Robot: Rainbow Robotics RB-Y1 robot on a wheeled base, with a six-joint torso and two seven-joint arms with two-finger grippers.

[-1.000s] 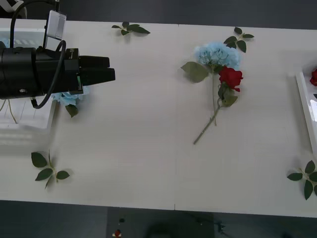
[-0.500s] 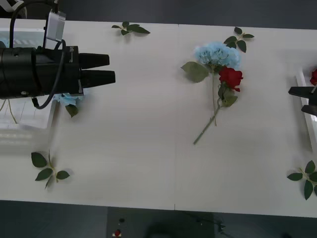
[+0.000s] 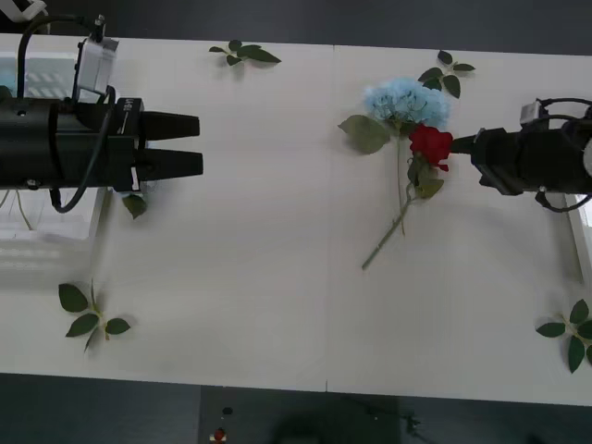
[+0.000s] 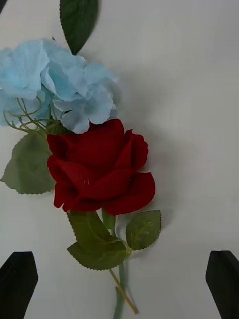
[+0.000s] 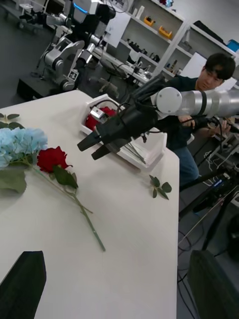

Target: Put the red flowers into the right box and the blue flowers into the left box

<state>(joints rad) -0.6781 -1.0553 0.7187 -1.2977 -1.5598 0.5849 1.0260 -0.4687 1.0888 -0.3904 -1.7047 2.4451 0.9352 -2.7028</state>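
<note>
From the front, a red rose (image 3: 431, 145) and a blue hydrangea cluster (image 3: 404, 101) lie touching mid-table, unsorted. The right gripper (image 3: 460, 144) is just beside the rose, and the left gripper (image 3: 198, 143), spread, hangs near the left box (image 3: 55, 65). In the right wrist view, its black fingertips (image 4: 18, 279) stand wide apart, empty. In the left wrist view, the right box (image 5: 149, 149) seems to hold something red, perhaps roses.

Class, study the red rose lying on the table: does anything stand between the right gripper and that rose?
Nothing visible does. The right gripper is open and right beside the red rose, with the rose's stem and leaves under the gap. The blue flower touches the rose's far side, not the approach side.
</note>
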